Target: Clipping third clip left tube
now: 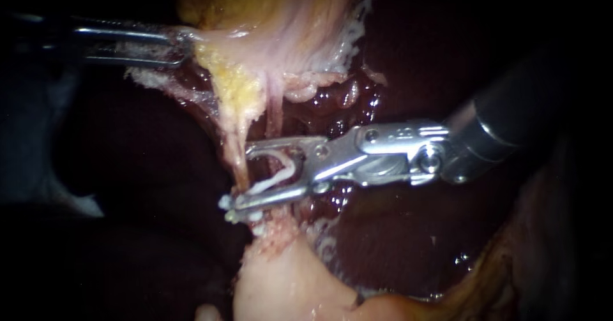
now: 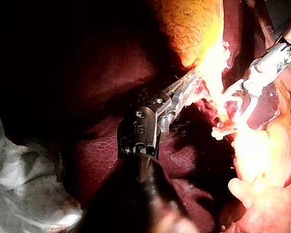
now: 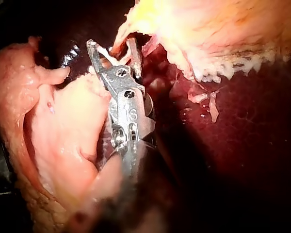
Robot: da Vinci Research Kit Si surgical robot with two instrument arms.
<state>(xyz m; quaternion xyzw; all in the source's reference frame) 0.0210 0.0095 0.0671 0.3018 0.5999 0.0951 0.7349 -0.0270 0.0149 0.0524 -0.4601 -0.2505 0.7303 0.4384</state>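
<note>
The left tube, a thin pale strand, runs down from the fatty gallbladder tissue to the pale tissue below. My right instrument reaches in from the right; its jaws stand open around that tube, and a curved white clip lies in the gap. White clip ends show just under the lower jaw. A second strand, the right tube, hangs beside it. My left instrument is shut on the gallbladder's edge at the upper left. The right wrist view shows the open jaws at the tissue.
Dark red liver fills the background. A pale, smooth lump of tissue lies below the jaws. Wet, beaded red tissue sits behind the right instrument's hinge. In the left wrist view, grey drape lies beside the shaft.
</note>
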